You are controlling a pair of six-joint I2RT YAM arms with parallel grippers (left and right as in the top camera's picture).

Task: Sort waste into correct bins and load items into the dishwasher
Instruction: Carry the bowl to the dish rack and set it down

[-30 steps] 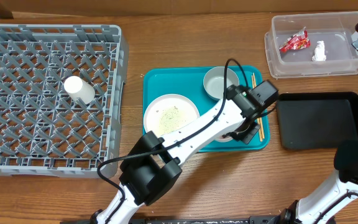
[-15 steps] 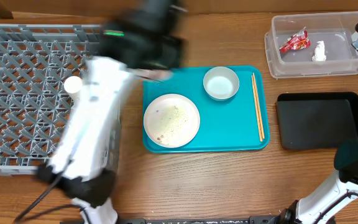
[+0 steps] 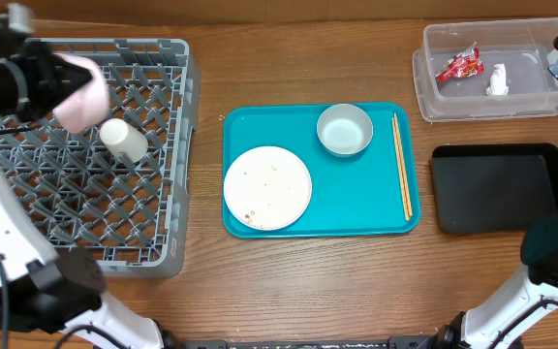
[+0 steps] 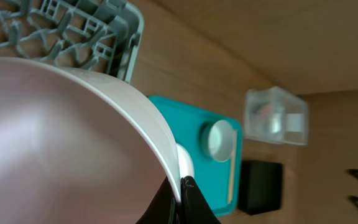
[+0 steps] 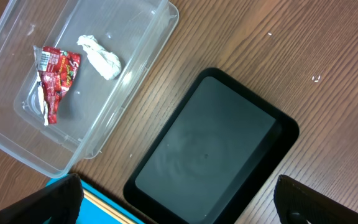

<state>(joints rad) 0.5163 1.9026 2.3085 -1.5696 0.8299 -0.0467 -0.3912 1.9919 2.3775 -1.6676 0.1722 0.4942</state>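
Observation:
My left gripper (image 3: 54,81) hangs over the back left of the grey dishwasher rack (image 3: 163,145), shut on the rim of the small pink dish (image 3: 80,82). In the left wrist view the dish (image 4: 61,143) fills the left half, its edge pinched between my black fingers (image 4: 191,202). A white cup (image 3: 124,139) lies in the rack. On the teal tray (image 3: 376,218) rest the large white plate (image 3: 267,187) with a few food specks, the pale grey bowl (image 3: 344,129) and the chopsticks (image 3: 402,165). My right gripper (image 5: 178,190) is open, above the black tray (image 5: 210,149).
The clear tub (image 3: 531,44) at the back right holds the red wrapper (image 3: 458,65) and the white tissue (image 3: 497,79). The black tray (image 3: 502,187) lies in front of it, right of the teal tray. The right arm's base (image 3: 550,262) stands at the front right.
My left arm has swung from the teal tray's right side to the rack's back left, carrying the small dish. The right arm has stayed put.

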